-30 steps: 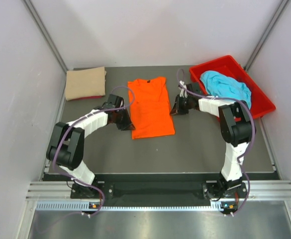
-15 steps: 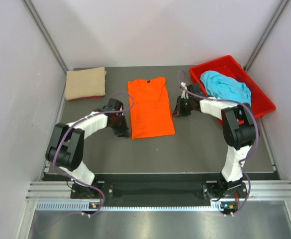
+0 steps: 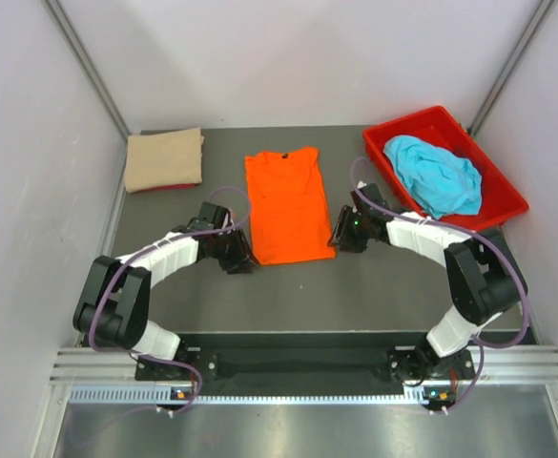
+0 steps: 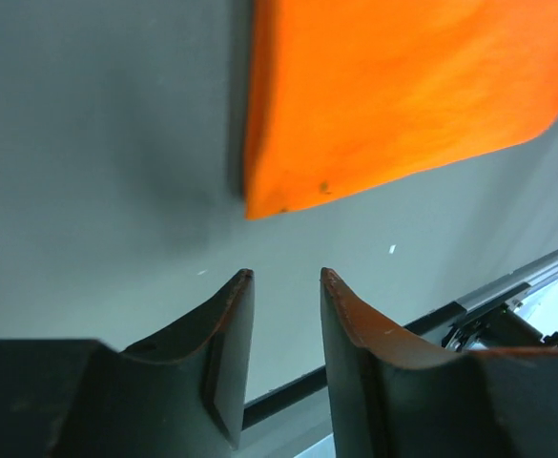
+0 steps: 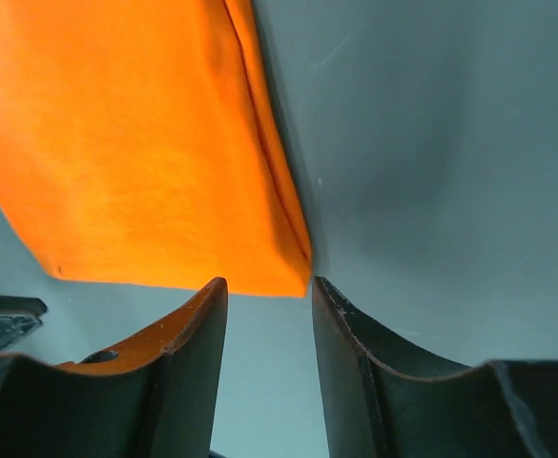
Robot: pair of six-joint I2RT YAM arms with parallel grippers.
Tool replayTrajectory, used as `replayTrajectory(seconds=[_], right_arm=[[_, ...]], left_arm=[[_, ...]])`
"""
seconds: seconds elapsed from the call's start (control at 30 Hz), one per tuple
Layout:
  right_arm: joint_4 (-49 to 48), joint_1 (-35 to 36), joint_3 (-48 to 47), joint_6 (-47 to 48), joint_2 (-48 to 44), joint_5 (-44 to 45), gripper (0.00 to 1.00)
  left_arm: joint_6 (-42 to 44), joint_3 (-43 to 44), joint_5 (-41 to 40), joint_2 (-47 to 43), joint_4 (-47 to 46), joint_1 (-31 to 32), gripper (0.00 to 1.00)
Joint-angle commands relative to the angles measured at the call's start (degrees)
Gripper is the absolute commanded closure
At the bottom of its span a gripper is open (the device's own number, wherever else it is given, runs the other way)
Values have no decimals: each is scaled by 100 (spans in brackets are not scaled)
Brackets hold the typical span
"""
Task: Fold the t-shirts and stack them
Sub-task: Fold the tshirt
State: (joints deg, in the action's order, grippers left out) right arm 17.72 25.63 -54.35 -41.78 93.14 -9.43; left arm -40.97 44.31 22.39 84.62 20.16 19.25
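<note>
The bright orange t-shirt [image 3: 286,202] lies flat in the middle of the table, its sides folded in, neck away from the arms. My left gripper [image 3: 240,260] is open and empty just off the shirt's near left corner [image 4: 259,205]. My right gripper [image 3: 337,240] is open and empty at the near right corner [image 5: 293,277], jaws astride it without holding. The tan t-shirt [image 3: 164,159] lies folded at the far left. The turquoise t-shirt [image 3: 438,173] lies crumpled in the red bin [image 3: 499,197].
The red plastic bin stands at the far right of the dark table [image 3: 355,286]. White walls close in the table on three sides. A metal rail [image 3: 298,367] runs along the near edge by the arm bases.
Both grippers have moved toward the near end of the orange shirt, from its sides down to its two near corners. The shirt has not moved.
</note>
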Motion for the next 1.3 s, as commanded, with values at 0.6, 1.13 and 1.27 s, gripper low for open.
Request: replayTrajectory(seconds=[0.6, 1.13, 1.27], right_arm=[[-769, 575, 820, -1544, -279, 1216, 55], [-963, 575, 1224, -1263, -331, 961, 100], [-919, 750, 1505, -1148, -779, 1004, 100]], left_arm=[[-851, -687, -640, 362, -1208, 53, 60], [-491, -336, -1386, 170, -261, 202, 100], [-377, -362, -1579, -251, 189, 456, 100]])
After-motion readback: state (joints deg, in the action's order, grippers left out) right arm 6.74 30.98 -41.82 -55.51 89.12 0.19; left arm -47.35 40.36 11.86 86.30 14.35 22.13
